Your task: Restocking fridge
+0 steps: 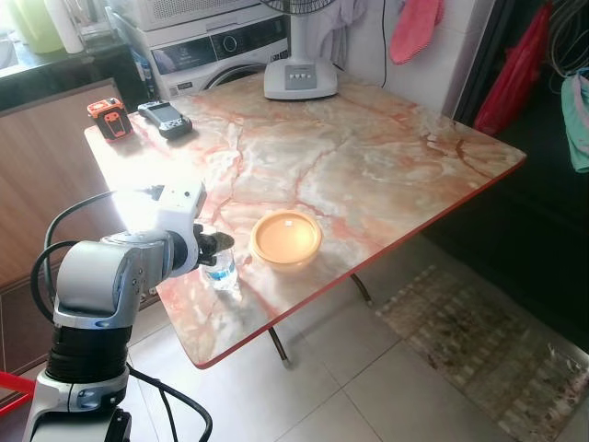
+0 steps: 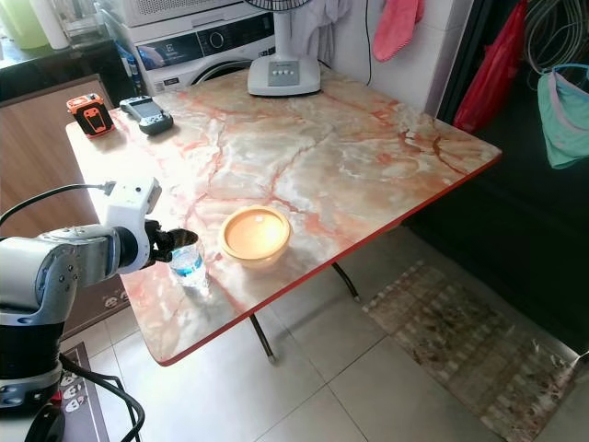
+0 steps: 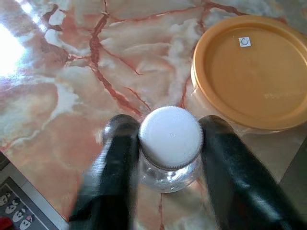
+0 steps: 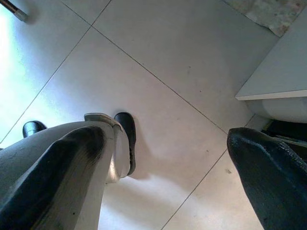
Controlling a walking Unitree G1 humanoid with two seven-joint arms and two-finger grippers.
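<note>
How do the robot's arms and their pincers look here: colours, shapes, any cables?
The left arm is silver with rounded, cylindrical joints, a black band lower down and a white block at the wrist. Black cables loop beside it. The left pincer has two long, rounded black fingers. The right pincer has black fingers too, one with a grey side.

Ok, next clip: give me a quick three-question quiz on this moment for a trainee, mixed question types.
1. True or false: the left claw has its fingers on either side of the water bottle.
2. Which thing stands nearest the bottle on the table?
A. the fan base
B. the orange-lidded container
C. the orange tape measure
3. Fill in: the bottle's cap is coloured ____.

Key
1. True: seen from the wrist, a black finger sits on each side of the bottle's neck.
2. B.
3. White.
</note>
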